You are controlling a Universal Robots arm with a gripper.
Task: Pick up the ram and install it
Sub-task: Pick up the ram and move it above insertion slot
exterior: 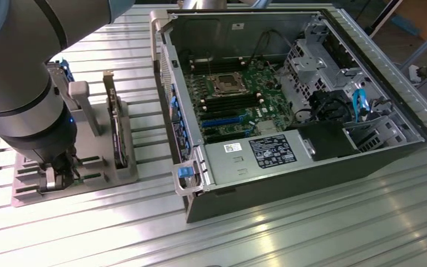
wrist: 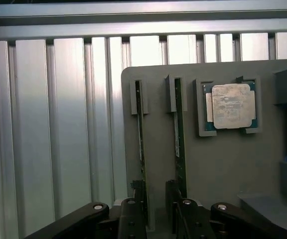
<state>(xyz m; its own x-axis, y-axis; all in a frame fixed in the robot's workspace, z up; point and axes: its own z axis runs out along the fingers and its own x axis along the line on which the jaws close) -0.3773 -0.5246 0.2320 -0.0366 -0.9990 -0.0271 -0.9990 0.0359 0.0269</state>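
The open computer case (exterior: 288, 186) takes up the centre and right of the exterior view, with its motherboard (exterior: 236, 100) exposed. The arm (exterior: 20, 83) stands in the upper left, its wrist pointed straight down over the grey tray (exterior: 73, 186) in the lower left. The gripper (wrist: 158, 214) hangs low there, part open and empty, at the ends of a ram stick (wrist: 142, 139) and a second ram stick (wrist: 179, 144), both on edge in neighbouring slots. The step in hand looks like the pick-up, with no grasp made yet; which stick it targets cannot be told. A clean grasp would need the jaws centred across one stick. A processor chip (wrist: 230, 105) lies beside them.
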